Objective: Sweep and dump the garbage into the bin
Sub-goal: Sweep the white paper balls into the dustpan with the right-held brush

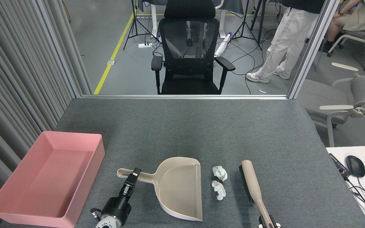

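Observation:
Two crumpled white wads of garbage (pixel 220 173) (pixel 219 190) lie on the grey table between a beige dustpan (pixel 179 186) and a beige brush (pixel 252 186). The dustpan's open mouth faces right, toward the wads, a short gap away. My left gripper (pixel 134 175) is shut on the dustpan's handle around its middle. My right gripper (pixel 267 221) shows only at the bottom edge, its fingers around the brush's handle end. The pink bin (pixel 52 180) sits at the table's left front corner with nothing in it.
A grey ribbed curtain runs along the left side. A black office chair (pixel 190 47) stands beyond the table's far edge, with a person's legs (pixel 284 47) behind it. A white desk with a mouse (pixel 355 166) and keyboard adjoins at the right.

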